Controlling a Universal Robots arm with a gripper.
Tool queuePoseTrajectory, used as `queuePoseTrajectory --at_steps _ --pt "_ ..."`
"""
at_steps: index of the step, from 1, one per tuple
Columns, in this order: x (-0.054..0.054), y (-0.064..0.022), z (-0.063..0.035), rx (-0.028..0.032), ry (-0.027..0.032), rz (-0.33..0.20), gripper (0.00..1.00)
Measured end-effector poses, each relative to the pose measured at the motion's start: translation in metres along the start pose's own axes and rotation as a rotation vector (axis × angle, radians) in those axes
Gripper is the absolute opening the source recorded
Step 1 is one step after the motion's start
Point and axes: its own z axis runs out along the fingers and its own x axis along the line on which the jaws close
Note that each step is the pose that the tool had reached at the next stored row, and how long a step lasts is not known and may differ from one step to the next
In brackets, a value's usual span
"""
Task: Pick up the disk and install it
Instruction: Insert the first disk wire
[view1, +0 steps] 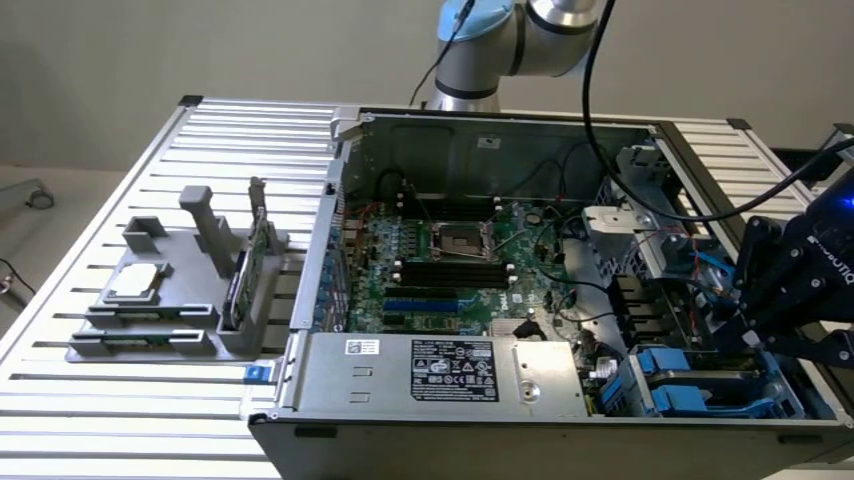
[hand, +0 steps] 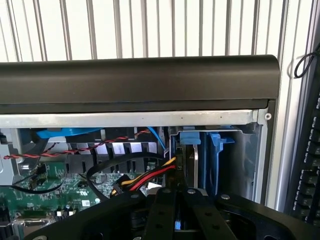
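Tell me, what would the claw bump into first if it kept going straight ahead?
Probably the blue drive holders standing in the computer case's corner bay. The claw is shut and points right at them, just past the red and yellow wires. Depth is hard to judge.

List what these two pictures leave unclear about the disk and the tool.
- Tool, exterior view: its tips are lost in the dark drive bay, and its own black body covers them.
- Disk, wrist view: only blue rails and a metal edge show; the tool's black links cover its lower part.
- Disk seating: the bay wall hides how deep it sits.
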Motion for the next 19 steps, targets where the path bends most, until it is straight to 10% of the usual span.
queuePoseTrajectory --at_steps 13,19 --pt "-0.001 -0.0047 -0.0219 0.0029 0.0024 0.0 0.11" --pt "-0.006 -0.0284 -0.0191 0.003 0.0046 -0.001 0.11"
